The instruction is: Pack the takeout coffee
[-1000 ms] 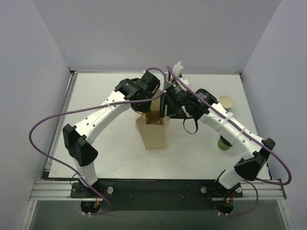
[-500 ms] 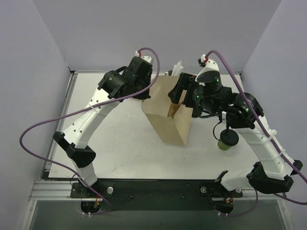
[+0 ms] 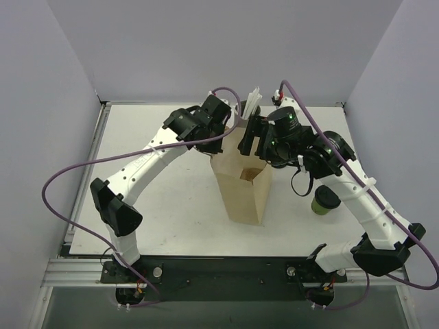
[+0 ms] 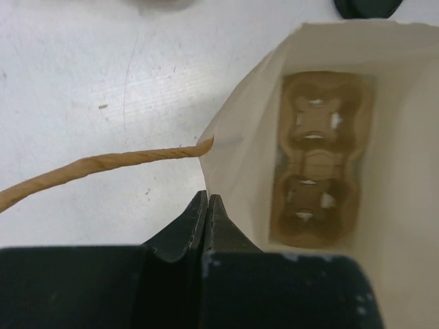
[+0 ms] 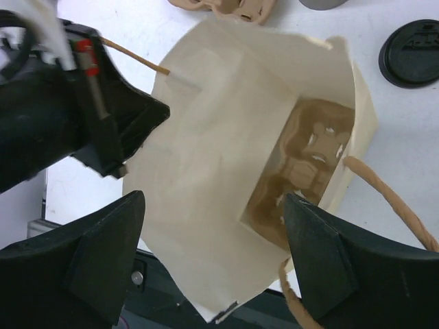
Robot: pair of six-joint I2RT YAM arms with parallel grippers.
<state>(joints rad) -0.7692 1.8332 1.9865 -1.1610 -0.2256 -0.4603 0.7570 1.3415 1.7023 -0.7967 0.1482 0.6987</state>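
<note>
The takeout coffee [image 3: 324,201], a green cup with a black lid [image 5: 411,51], stands on the table right of the brown paper bag [image 3: 240,199]. The bag hangs tilted from my left gripper with its mouth open, and a cardboard cup carrier [image 4: 315,157] lies at its bottom. My left gripper [image 4: 207,200] is shut on the bag's left rim, beside the twine handle [image 4: 103,164]. My right gripper [image 5: 212,219] hovers open over the bag's mouth with nothing between its fingers. In the top view the left gripper [image 3: 225,133] and right gripper [image 3: 255,140] are apart above the bag.
A grey cup of white straws [image 3: 251,103] stands at the back behind the bag. In the right wrist view a tan cardboard piece [image 5: 226,5] lies on the table beyond the bag. The white table [image 3: 171,205] ends at a black rail near the arm bases.
The bag was lifted and swung right, then lowered somewhat, still tilted. My right gripper has opened wider and come over the bag's mouth. The left gripper stays shut on the rim.
</note>
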